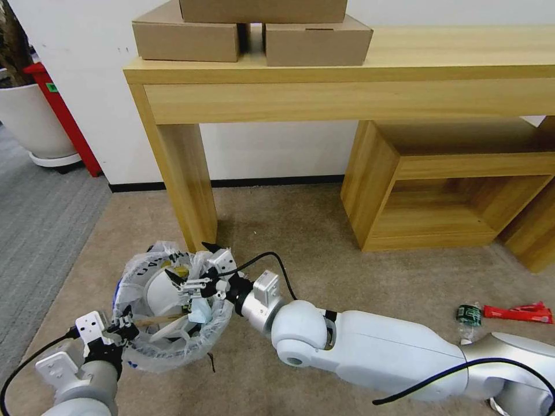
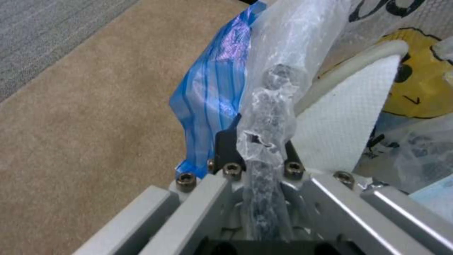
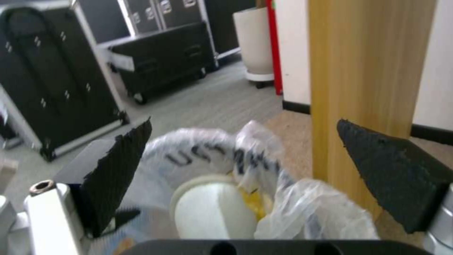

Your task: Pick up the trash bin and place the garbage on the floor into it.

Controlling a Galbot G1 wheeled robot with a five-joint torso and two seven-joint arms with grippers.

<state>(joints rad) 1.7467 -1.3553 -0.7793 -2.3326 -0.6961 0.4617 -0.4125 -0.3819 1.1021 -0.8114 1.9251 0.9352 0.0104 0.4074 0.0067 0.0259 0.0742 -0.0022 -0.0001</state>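
The trash bin (image 1: 151, 351), lined with a crinkly white bag, stands on the floor at the lower left of the head view. My left gripper (image 1: 118, 332) is shut on its bag-covered rim (image 2: 267, 141). Inside lie a white slipper (image 1: 159, 292), a wooden stick (image 1: 156, 318) and a blue-white wrapper (image 1: 202, 312). My right gripper (image 1: 189, 261) hovers open over the bin's mouth, its black pads (image 3: 122, 170) wide apart with nothing between them. A blue striped wrapper (image 2: 212, 88) hangs along the bin's outer side. On the beige floor (image 1: 324, 248) at the right lie a green bottle (image 1: 469, 315) and a long red packet (image 1: 517, 313).
A wooden table leg (image 1: 185, 185) stands just behind the bin, close to the right gripper (image 3: 257, 159). A low wooden shelf unit (image 1: 451, 185) sits under the table, with cardboard boxes (image 1: 315, 43) on top. Grey ribbed carpet (image 1: 40, 219) and a white planter (image 1: 32, 121) lie to the left.
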